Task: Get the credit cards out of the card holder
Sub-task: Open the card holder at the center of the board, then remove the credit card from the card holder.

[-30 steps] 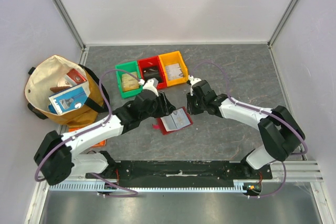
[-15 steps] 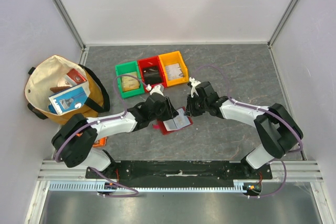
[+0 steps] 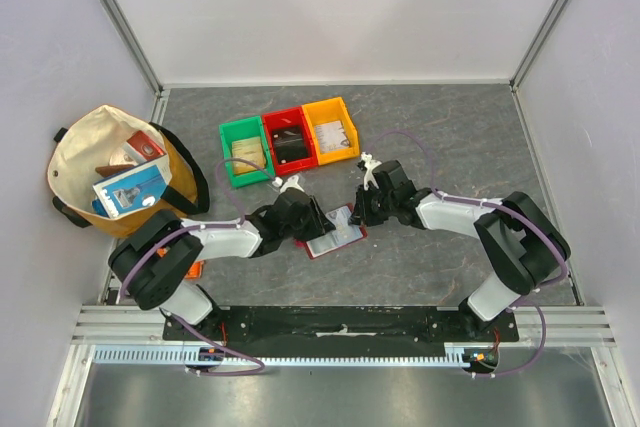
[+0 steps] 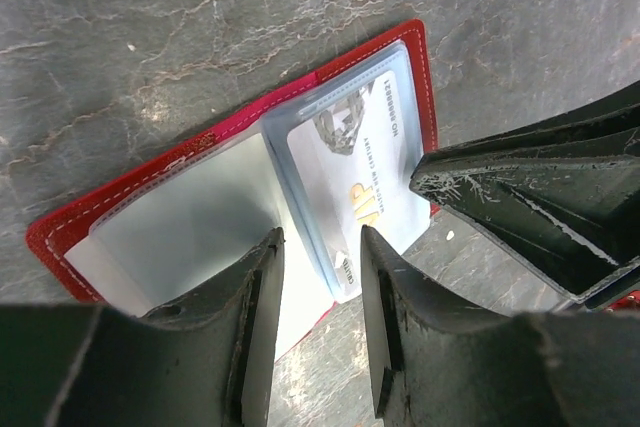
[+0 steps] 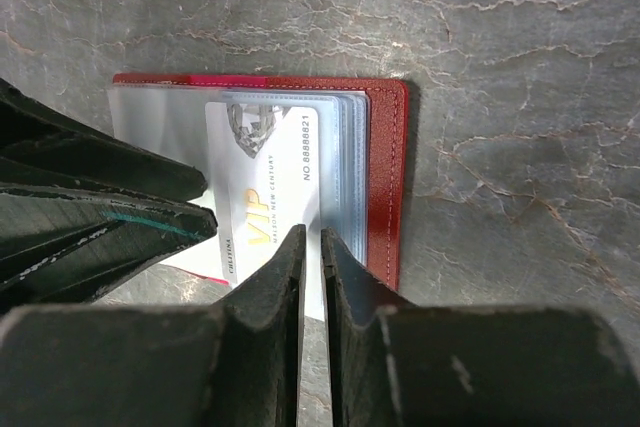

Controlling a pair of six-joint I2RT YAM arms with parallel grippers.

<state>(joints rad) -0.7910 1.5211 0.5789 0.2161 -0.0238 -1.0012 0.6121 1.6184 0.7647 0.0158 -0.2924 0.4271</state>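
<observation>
Card holder (image 3: pixel 336 231) lies open, flat on the table (image 3: pixel 450 147) between both arms. It is likely light, with floppy sleeves (image 4: pixel 190 227); the slick, stiff VIP card (image 5: pixel 262 182) is best taken by its near edge. Left pincer (image 4: pixel 320 242) gapes astride the sleeves; right pincer (image 5: pixel 312 242) is narrowed to a slit at the card edge, and I cannot tell whether it grips.

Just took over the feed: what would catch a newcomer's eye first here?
The dark-red card holder lies open mid-table, a white VIP card showing in its clear sleeves. Both grippers crowd it: the left gripper over the sleeves, the right gripper at the card's edge. Beyond stand green, red and orange bins.
</observation>
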